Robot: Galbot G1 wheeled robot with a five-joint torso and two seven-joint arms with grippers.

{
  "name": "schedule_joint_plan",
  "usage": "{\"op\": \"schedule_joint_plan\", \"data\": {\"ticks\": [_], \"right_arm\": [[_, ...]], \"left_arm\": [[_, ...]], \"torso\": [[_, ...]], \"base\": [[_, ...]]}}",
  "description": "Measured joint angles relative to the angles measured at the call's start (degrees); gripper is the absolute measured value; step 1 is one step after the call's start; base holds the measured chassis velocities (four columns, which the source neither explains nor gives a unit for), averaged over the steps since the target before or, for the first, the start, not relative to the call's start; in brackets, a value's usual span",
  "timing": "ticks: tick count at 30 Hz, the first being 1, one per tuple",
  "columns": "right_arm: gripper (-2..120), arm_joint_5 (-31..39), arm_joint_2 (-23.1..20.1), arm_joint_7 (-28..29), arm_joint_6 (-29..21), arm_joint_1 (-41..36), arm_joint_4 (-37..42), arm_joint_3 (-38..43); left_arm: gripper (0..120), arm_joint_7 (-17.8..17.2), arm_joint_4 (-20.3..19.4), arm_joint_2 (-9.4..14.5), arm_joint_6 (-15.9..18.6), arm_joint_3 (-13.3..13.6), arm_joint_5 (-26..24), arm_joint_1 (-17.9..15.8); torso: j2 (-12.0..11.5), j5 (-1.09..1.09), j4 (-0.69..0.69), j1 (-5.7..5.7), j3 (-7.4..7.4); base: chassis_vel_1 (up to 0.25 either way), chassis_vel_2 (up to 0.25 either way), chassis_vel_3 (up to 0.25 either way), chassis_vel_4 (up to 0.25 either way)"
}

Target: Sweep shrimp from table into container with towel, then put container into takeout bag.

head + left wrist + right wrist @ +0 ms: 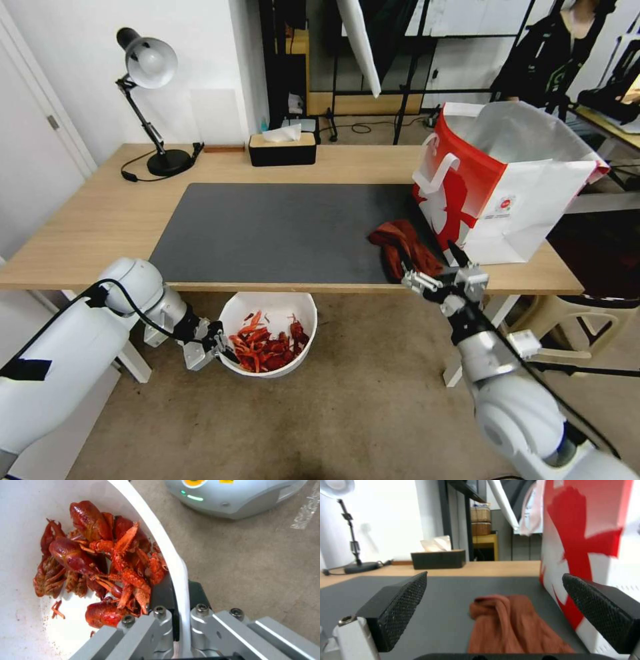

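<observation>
Head view: left gripper [215, 347] clamps the bowl [297, 308] rim, shrimp [263, 347] inside, below the table's [80, 220] front edge. Right gripper [432, 257] hangs spread above the towel [403, 243] beside the bag [533, 200], right end.

The table [100, 220] bears a mat [280, 230], towel [403, 247], takeout bag [507, 187], lamp [150, 100] and tissue box [282, 150].

white walls [207, 60] at ten o'clock; a black desk lamp [148, 67] beside a black tissue box [282, 148] at twelve; black metal shelving [373, 53] behind; beige carpet floor [373, 400] at six; white door [33, 153] at nine
</observation>
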Motion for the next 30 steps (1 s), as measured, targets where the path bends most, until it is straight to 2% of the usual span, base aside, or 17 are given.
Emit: {"op": "schedule_joint_plan", "data": {"ticks": [7, 10, 11, 15, 16, 19, 23, 29, 30], "right_arm": [[100, -3.51, 2.64, -1.33, 1.98, -2.85, -1.13, 0.97], [100, -5.41, 4.25, -3.56, 5.00, -5.14, -2.54, 2.25], [100, -5.41, 4.25, -3.56, 5.00, -5.14, -2.54, 2.25], [100, -8.17, 6.72, -5.16, 8.85, -6.87, -4.67, 3.28], [100, -8.17, 6.72, -5.16, 8.85, -6.87, -4.67, 3.28], [100, -9.05, 7.97, -5.90, 10.34, -7.45, -4.98, 3.31], [100, -9.81, 8.78, -6.07, 11.27, -8.15, -4.99, 3.06], [100, -10.34, 9.12, -6.19, 11.89, -8.62, -4.98, 3.08], [100, -10.59, 9.18, -6.39, 12.21, -8.92, -4.97, 3.28]], "left_arm": [[0, 0.00, -1.95, 0.28, 0.00, 0.29, 0.89, 2.27], [0, 0.00, -5.31, 1.16, 0.00, -0.23, 0.85, 5.04], [0, 0.00, -5.31, 1.16, 0.00, -0.23, 0.85, 5.04], [0, 0.00, -11.49, 3.10, 0.00, -1.12, 0.02, 8.33], [0, 0.00, -11.49, 3.10, 0.00, -1.12, 0.02, 8.33], [0, 0.01, -15.63, 4.94, 0.00, -1.73, -1.43, 10.13], [0, 0.01, -18.03, 6.15, 0.00, -2.43, -2.89, 10.84], [0, 0.01, -19.27, 7.42, 0.27, -2.86, -4.55, 10.66], [0, 0.01, -20.10, 8.42, 0.82, -2.88, -5.86, 10.09]], "torso": [[0.00, -0.01, 0.00, 0.00, 0.00], [0.00, -0.01, 0.00, 0.01, 0.00], [0.00, -0.01, 0.00, 0.01, 0.00], [-0.01, 0.00, -0.01, 0.01, -0.01], [-0.01, 0.00, -0.01, 0.01, -0.01], [-0.01, 0.00, 0.00, 0.01, -0.01], [-0.01, -0.01, 0.00, 0.01, -0.01], [-0.01, 0.00, 0.00, 0.01, 0.00], [-0.01, -0.02, 0.00, 0.01, 0.00]], "base": [[0.000, 0.000, 0.000, 0.000], [0.000, 0.000, 0.000, 0.000], [0.000, 0.000, 0.000, 0.000], [0.000, 0.000, 0.000, 0.000], [0.000, 0.000, 0.000, 0.000], [0.000, 0.000, 0.000, 0.000], [0.000, 0.000, 0.000, 0.000], [0.000, 0.000, 0.000, 0.000], [0.000, 0.000, 0.000, 0.000]]}}
